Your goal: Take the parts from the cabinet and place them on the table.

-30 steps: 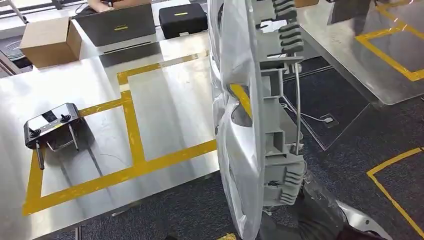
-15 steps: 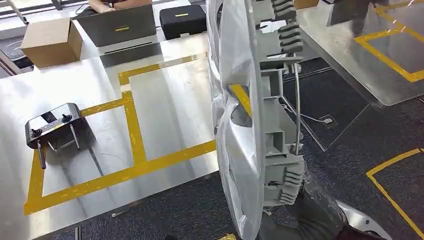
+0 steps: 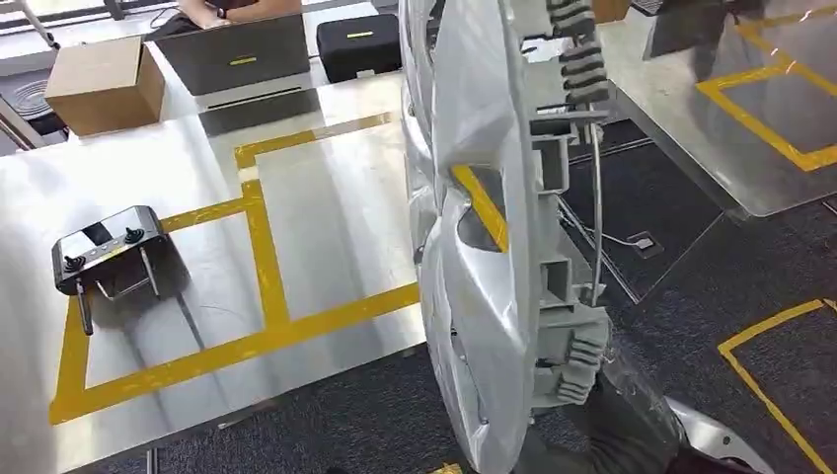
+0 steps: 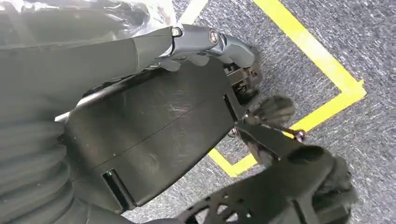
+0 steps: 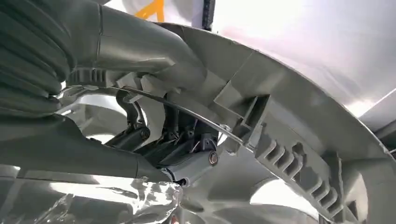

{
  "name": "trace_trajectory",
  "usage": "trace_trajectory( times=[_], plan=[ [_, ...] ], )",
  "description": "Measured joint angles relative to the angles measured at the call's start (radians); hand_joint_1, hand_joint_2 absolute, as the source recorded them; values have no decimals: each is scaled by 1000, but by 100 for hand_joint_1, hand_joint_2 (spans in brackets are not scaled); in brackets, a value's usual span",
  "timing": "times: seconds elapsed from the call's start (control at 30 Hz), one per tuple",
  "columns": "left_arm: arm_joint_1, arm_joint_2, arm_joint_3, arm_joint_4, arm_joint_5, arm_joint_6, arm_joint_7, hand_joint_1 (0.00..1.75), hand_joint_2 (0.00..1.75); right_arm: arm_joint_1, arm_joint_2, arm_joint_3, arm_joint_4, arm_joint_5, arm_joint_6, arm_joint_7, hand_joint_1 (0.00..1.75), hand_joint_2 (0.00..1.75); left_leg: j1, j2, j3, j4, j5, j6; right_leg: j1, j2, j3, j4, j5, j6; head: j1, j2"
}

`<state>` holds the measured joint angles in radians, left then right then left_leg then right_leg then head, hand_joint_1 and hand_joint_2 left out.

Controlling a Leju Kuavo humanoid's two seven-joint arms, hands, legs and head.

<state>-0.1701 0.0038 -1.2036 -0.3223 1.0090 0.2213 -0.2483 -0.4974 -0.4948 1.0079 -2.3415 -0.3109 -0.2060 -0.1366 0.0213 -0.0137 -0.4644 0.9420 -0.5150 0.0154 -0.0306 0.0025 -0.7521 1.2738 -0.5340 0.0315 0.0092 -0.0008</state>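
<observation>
At about nine o'clock in the head view a black handheld controller [image 3: 104, 250] with two short sticks lies on the steel table [image 3: 336, 217], inside a rectangle of yellow tape [image 3: 262, 257]. Toward eleven o'clock, at the table's far edge, sit a cardboard box [image 3: 104, 84], an open grey laptop [image 3: 237, 54] and a black case [image 3: 360, 41]. Near the middle, running from twelve o'clock down to six, stands the part: a silver wheel cover [image 3: 474, 247] held upright on its edge, above the table's near right corner and the dark carpet [image 3: 681, 296] (its ribbed grey back faces three o'clock). The right hand [image 5: 187, 158] reaches in behind the cover's rim in the right wrist view; its fingers [image 5: 135, 135] are clamped on the clips and wire ring there. The left hand [image 4: 215, 44] hangs over the carpet in the left wrist view; whether its fingers are apart or together cannot be told.
</observation>
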Motion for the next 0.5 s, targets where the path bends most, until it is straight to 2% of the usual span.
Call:
trace_trajectory(
  times=[0.03,0.07,0.1,0.13,0.17,0.2,0.23,0.27,0.3,0.37,0.47,0.5],
  plan=[
    [1,0,0,0,0,0,1,0,175,0,0,1,0,0,0,1,175,175,7,-2,6,5,-8,-9,-7,-1,25,-54,40,9,0,0],
    [1,-1,-1,0,0,-1,2,0,175,0,0,0,0,-1,0,2,175,175,18,-4,12,14,-20,-20,-15,-2,71,-149,94,20,0,0],
    [1,-1,-1,0,0,-2,3,0,175,0,0,0,1,-1,0,2,175,175,24,-4,16,29,-35,-34,-24,-4,110,-236,124,31,2,0],
    [-1,3,0,1,0,-2,4,0,175,-2,0,2,2,-2,0,2,175,175,21,-5,3,34,-45,-47,-12,6,122,-230,85,39,13,0],
    [-2,1,-1,0,0,-3,5,0,175,-1,0,1,0,-3,1,0,175,175,19,-5,1,47,-56,-54,-14,10,117,-233,83,3,23,0],
    [-1,1,-2,0,1,-3,5,0,175,2,-1,0,0,-5,1,1,175,175,18,-4,6,42,-55,-56,-14,9,115,-229,76,-12,8,0],
    [0,1,-2,0,1,-2,6,0,175,2,0,0,1,-8,1,2,175,175,18,-4,7,39,-54,-58,-13,8,115,-223,72,-20,0,0],
    [0,3,-2,0,0,-2,6,0,175,3,0,1,1,-9,1,2,175,175,19,-4,8,39,-56,-59,-14,7,113,-223,72,-25,-3,0],
    [0,5,-3,0,0,-2,6,0,175,6,0,1,2,-10,1,2,175,175,18,-4,13,35,-62,-56,-17,5,112,-220,71,-25,-4,0],
    [0,5,-3,0,0,-2,6,0,175,6,0,1,3,-11,0,2,175,175,16,-4,13,25,-52,-45,-18,5,108,-220,71,-26,-14,0],
    [0,7,-4,0,1,-1,8,0,175,6,0,1,3,-11,0,2,175,175,15,-4,14,19,-47,-37,-17,5,108,-220,67,-33,-20,0],
    [0,7,-4,0,1,-1,9,0,175,6,0,1,4,-11,0,2,175,175,15,-4,14,19,-46,-37,-15,6,108,-220,66,-35,-22,0]
  ],
)
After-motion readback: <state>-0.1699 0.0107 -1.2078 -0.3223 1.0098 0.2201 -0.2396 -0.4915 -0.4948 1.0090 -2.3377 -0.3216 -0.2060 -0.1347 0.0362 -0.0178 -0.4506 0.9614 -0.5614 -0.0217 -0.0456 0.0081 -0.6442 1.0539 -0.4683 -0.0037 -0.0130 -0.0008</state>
